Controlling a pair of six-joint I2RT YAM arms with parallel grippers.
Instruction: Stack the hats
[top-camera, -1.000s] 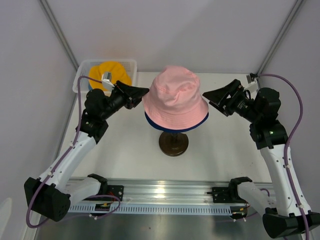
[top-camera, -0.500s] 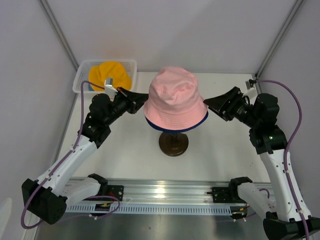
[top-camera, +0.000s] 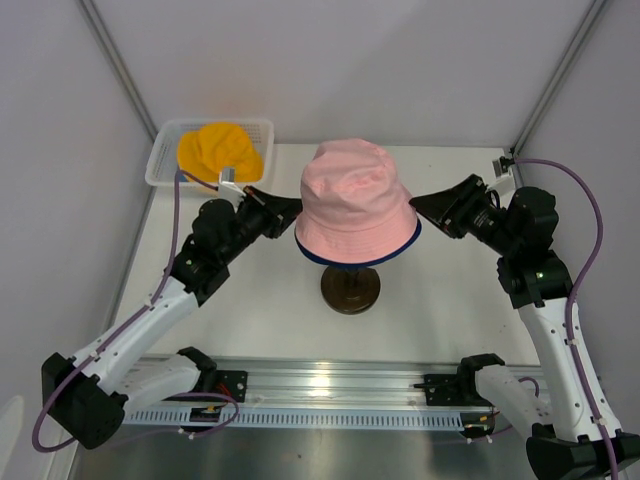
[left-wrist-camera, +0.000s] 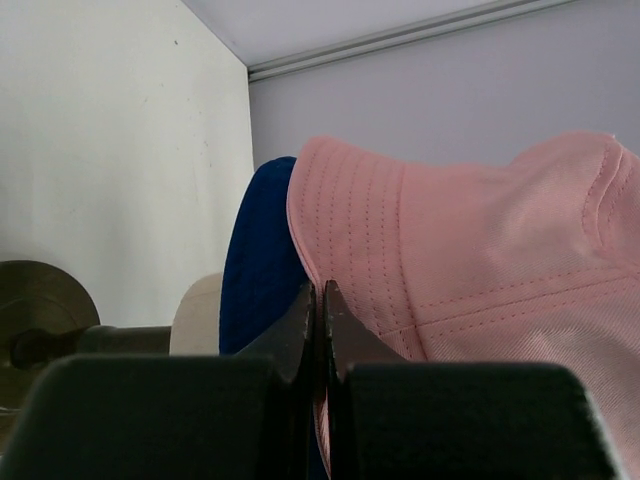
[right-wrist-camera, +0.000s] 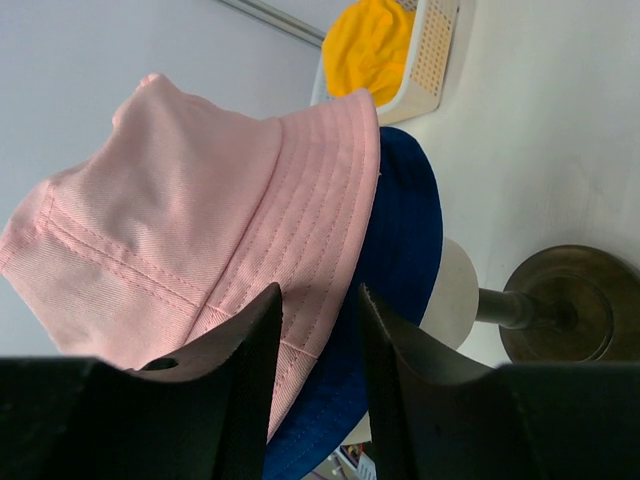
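Starting from my side, I am seeing the dark round stand (top-camera: 350, 288) standing on the white table (top-camera: 440, 300), about midway between the two arms. On it the cream egg-shaped mannequin head (right-wrist-camera: 450, 290) is sitting, mostly covered. The dark blue fabric bucket hat (right-wrist-camera: 405, 230) is sitting on this head, and the pink fabric bucket hat (top-camera: 352, 200) is lying over it, so from above only a thin blue rim is showing under the pink brim. The left gripper (top-camera: 285, 212) is reaching the left side of the pink brim. In its wrist view the jaws are pressed together, and a thin strip of pink is showing between them, so I am reading it as pinching the edge of the pink hat. The right gripper (top-camera: 425, 207) is reaching the opposite side. Its fingers (right-wrist-camera: 255, 350) are standing apart, and the edges of the pink and blue brims are lying in the gap between them, not clamped. At the far left corner of the table, the white plastic mesh basket (top-camera: 158, 165) is holding the yellow-orange fabric hat (top-camera: 220, 150), which is lying crumpled inside and well apart from the two stacked hats.
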